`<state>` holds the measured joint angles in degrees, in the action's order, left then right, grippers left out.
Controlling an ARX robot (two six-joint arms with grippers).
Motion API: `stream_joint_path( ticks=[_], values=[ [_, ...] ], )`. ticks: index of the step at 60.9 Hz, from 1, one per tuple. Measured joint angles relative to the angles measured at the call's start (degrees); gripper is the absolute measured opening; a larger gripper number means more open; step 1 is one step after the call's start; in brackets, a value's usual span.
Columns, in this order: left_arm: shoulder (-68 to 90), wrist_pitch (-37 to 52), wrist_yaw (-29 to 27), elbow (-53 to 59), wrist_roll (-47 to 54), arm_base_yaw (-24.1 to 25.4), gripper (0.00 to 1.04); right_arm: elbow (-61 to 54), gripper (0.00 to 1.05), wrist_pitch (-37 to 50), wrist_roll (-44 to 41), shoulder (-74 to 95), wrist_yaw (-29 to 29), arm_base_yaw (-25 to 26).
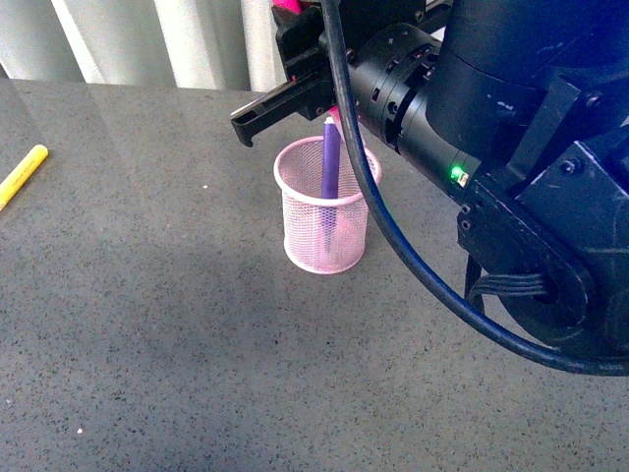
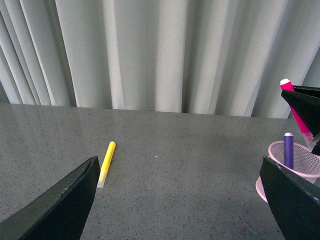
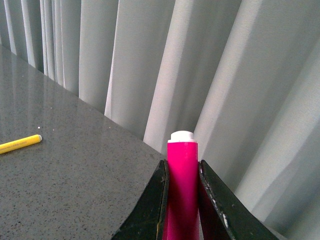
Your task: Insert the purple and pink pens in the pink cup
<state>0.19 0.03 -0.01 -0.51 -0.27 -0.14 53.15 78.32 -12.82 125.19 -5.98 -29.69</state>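
Magenta-pink pen (image 3: 182, 195), clamped near-upright in the right gripper (image 3: 182, 167), hangs just over the far rim of the pink cup (image 1: 316, 241); the purple pen (image 1: 331, 162) already stands inside. The left gripper (image 2: 180, 161), jaws apart and empty, sits farther left.

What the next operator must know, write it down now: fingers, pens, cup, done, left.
Right gripper: fingers shut on the pink pen, held just above the pink cup, not yet inside.
Left gripper: open, empty, high over the table.
Done: purple pen stands in the cup.
Left: lower the pink pen in and release.
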Motion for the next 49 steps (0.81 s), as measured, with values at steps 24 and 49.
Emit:
stream_joint_path(
  ticks=[24, 49],
  values=[
    [0.0, 0.0, 0.0, 0.0, 0.0, 0.0, 0.98, 3.2, 0.12, -0.6, 1.9, 4.2, -0.6, -0.3],
    [0.0, 0.0, 0.0, 0.0, 0.0, 0.0, 0.98, 2.9, 0.12, 0.5, 3.2, 5.4, 0.8, -1.3]
  ],
)
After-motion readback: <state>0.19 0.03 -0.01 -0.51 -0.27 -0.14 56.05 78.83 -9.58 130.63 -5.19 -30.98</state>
